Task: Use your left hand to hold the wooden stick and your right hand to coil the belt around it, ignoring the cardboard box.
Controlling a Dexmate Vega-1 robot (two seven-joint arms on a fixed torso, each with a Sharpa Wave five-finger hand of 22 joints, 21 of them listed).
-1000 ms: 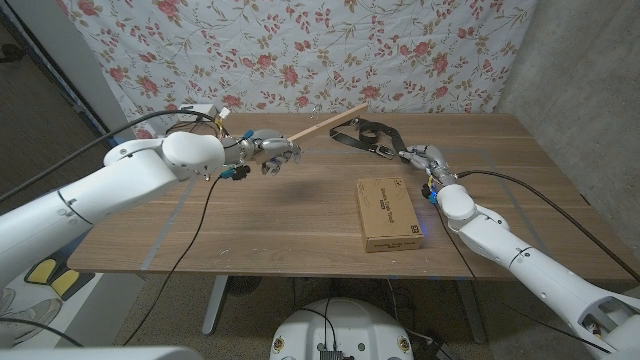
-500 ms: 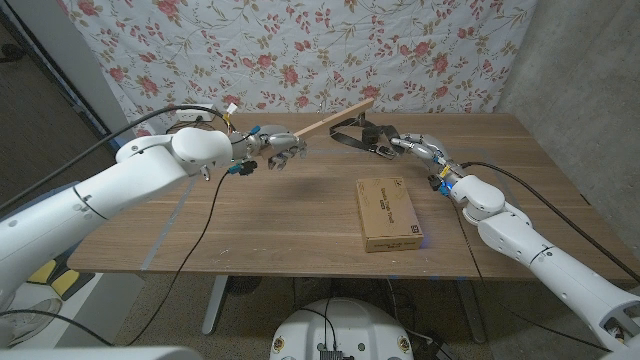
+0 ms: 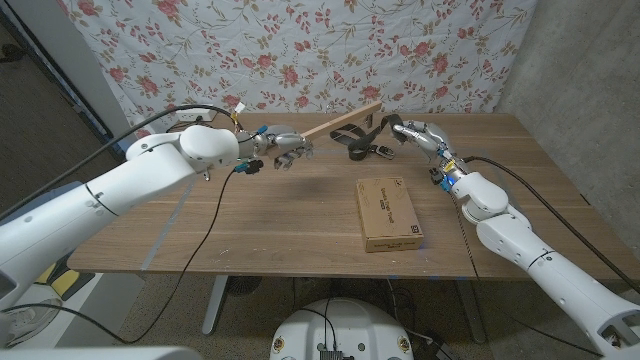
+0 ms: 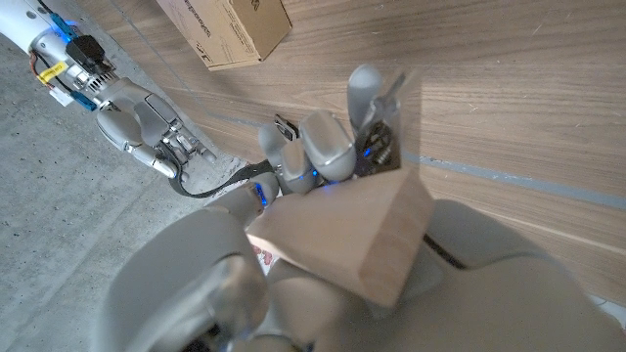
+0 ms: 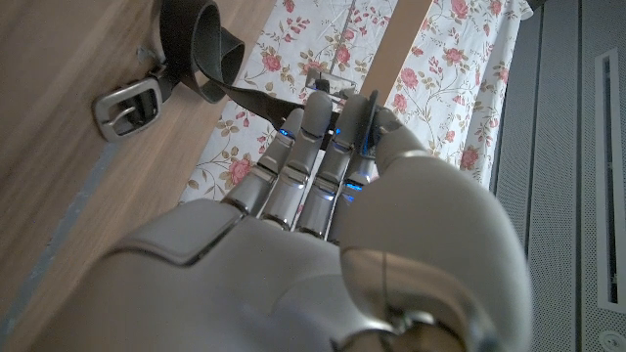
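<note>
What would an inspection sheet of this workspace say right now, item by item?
Surface: wooden table, bare wood across the middle.
Job's things: wooden stick held up at a slant; dark belt draped near its far end, buckle lying on the table.
Clutter: cardboard box lying flat, apart from both hands.
Hands: left hand grips the stick's near end; right hand pinches the belt strap.
Cables: black cables run along both arms.
Surroundings: floral cloth behind the table, grey wall to the robot's right.
</note>
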